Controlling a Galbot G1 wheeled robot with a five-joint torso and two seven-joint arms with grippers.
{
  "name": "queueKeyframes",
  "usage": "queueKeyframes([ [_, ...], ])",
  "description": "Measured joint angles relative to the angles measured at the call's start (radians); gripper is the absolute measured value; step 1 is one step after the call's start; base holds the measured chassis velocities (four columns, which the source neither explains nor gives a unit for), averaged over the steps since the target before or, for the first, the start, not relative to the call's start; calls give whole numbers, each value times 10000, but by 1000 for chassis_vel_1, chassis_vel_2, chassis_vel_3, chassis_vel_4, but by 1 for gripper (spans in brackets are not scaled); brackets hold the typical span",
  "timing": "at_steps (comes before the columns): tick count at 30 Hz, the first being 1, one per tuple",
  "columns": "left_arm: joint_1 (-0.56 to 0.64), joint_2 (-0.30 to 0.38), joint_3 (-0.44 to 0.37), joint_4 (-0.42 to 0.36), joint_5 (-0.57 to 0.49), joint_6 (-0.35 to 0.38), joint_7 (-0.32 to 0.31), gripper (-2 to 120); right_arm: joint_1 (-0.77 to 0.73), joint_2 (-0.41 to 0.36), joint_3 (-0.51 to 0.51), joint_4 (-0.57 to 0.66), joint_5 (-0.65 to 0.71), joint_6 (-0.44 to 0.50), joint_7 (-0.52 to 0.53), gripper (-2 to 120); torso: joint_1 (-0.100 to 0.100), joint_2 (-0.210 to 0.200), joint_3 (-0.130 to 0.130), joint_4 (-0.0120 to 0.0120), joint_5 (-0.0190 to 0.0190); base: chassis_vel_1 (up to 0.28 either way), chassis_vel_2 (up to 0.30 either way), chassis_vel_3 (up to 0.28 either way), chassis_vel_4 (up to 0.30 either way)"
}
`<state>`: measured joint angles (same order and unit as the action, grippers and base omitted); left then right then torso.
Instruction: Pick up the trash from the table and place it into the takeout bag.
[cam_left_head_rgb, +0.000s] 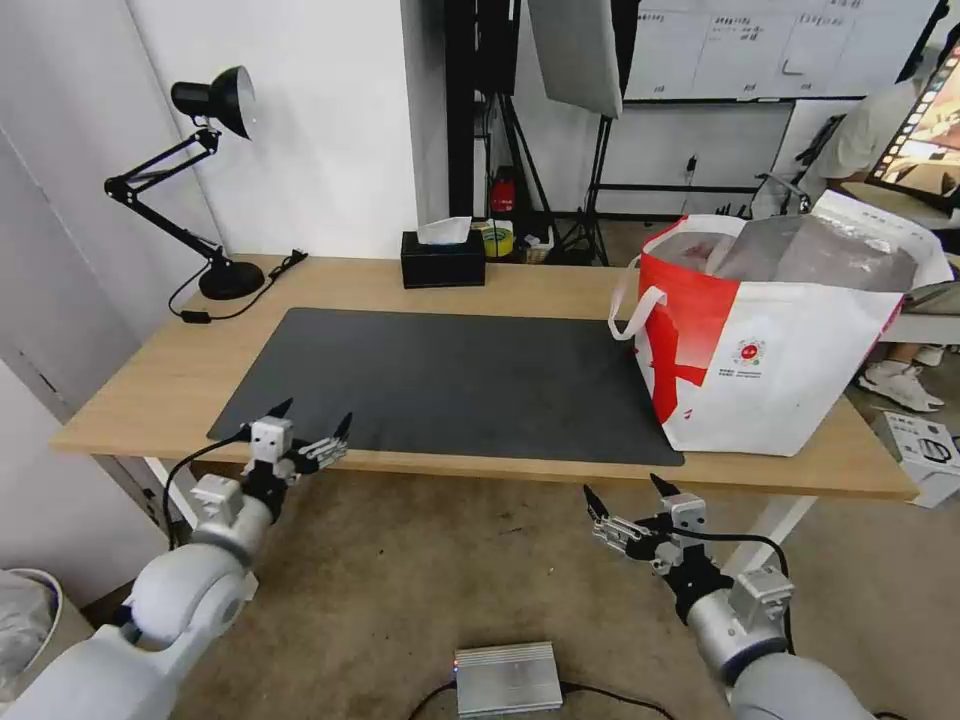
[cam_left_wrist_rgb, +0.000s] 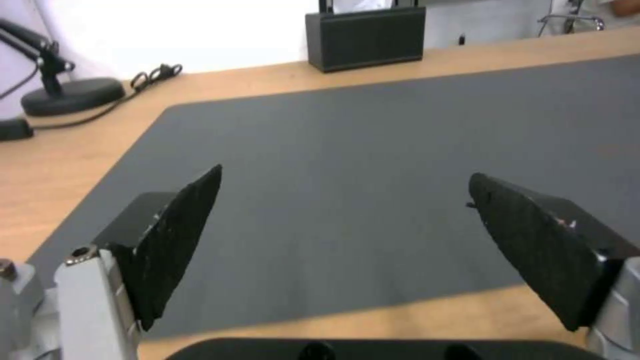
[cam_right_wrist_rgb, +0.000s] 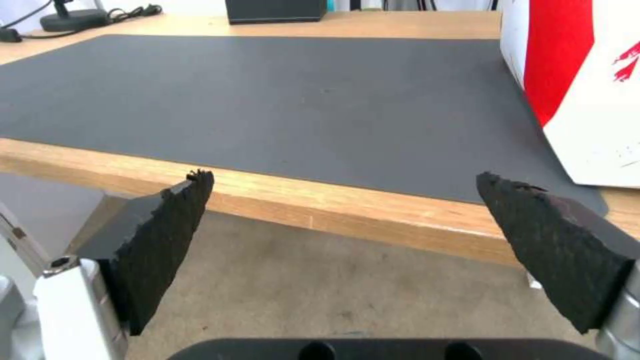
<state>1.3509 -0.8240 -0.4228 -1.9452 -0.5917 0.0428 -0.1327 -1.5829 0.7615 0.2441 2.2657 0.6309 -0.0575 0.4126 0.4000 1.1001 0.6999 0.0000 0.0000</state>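
The light-wood table carries a large dark grey mat with nothing lying on it. The trash bin is partly in view at the left. The white and red takeout bag stands upright at the table's right end, its mouth open and the foil lining showing. My left gripper hovers open over the mat's near left corner. My right gripper is open a little above table height, in front of the table's front edge, left of the bag. Neither holds anything.
A black tissue box sits at the table's back edge, and a black desk lamp with its cable stands at the back left. On the floor lie a silver box in front of me and a white box at the right.
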Motion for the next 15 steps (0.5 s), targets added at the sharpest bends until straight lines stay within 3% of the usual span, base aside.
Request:
queueKeyframes([
  [15, 981, -163, -498, -62, -233, 256, -501, 100, 0, 0, 0, 0, 0, 0, 0, 100, -1, 0, 0, 0, 0, 0, 0, 0, 0],
])
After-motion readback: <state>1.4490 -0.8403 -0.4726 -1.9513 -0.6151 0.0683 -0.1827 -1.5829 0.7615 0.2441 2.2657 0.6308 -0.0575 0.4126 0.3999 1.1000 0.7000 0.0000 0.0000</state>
